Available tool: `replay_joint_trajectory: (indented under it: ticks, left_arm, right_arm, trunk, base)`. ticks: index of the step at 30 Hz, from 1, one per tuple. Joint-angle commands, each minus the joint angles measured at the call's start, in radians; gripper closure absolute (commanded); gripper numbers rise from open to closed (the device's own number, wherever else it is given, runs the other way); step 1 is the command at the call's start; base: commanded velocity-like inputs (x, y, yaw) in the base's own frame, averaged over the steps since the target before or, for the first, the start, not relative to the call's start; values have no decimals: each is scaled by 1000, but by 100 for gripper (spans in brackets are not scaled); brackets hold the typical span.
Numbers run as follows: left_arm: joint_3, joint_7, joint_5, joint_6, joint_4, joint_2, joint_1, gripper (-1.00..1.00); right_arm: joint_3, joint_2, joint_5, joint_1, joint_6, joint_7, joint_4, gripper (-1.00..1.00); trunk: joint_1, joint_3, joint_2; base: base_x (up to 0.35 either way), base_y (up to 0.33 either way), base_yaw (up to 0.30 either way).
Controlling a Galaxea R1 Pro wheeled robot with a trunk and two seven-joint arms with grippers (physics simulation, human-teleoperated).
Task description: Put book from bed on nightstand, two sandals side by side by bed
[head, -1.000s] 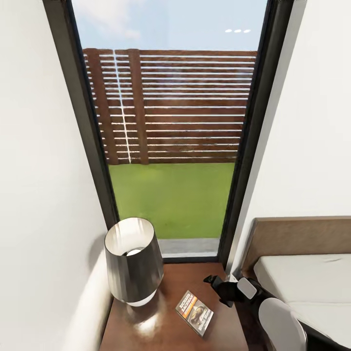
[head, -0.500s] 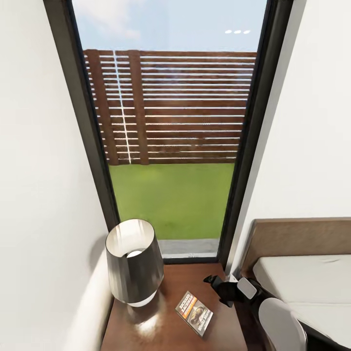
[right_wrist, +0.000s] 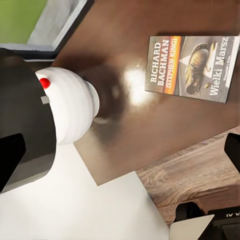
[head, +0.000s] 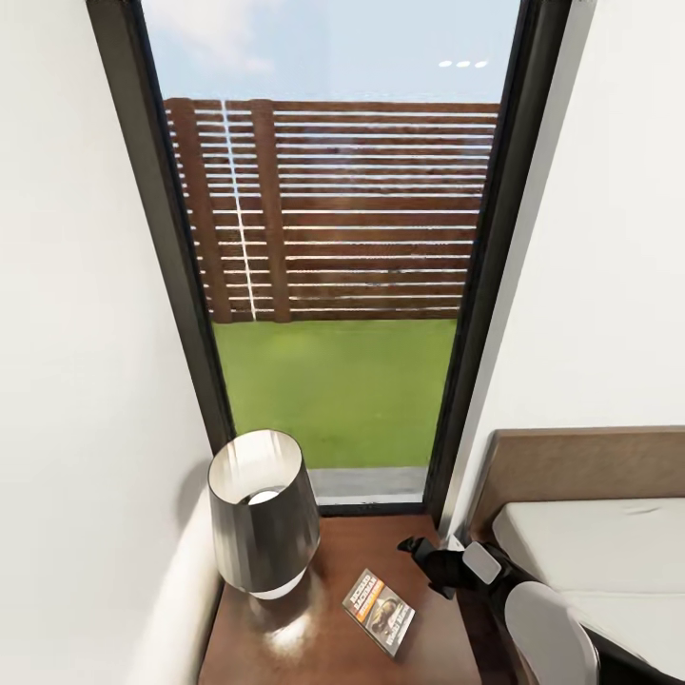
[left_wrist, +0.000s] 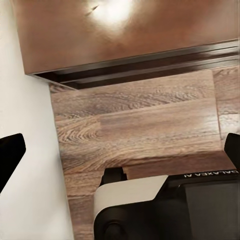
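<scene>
Dark-brown glossy nightstand [head: 285, 637] carries the book [head: 380, 611] flat beside its lamp [head: 264, 525], and the right claw [head: 430, 563] hangs empty, jaws spread.

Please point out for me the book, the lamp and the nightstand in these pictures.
book [head: 380, 611], head view, on the middle of its cover.
lamp [head: 262, 523], head view, on the dark shade.
nightstand [head: 433, 647], head view, on bare glossy top.
</scene>
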Motion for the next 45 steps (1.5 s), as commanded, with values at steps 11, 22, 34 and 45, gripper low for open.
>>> replay_joint_trajectory:
  ticks: [11,22,34,45]
  left_arm:
    - [-8,5,10,5,-1,1,0,-100]
    - [-8,4,10,0,15,1,0,-100]
    - [-10,0,11,-19,19,2,1,-100]
    - [-10,-1,11,-55,47,2,2,-100]
  right_arm:
    - [0,10,4,1,-48,0,16,-100]
    - [3,15,12,5,-77,-1,38,-100]
    - [6,10,18,39,-81,-2,39,-100]
    - [8,5,19,82,-86,-1,36,-100]
  trunk:
    - [-42,33,76]
    - [-84,67,153]
    - [-130,105,237]
    - [-142,114,258]
  base:
    - [0,0,0]
    - [0,0,0]
    - [0,0,0]
    - [0,0,0]
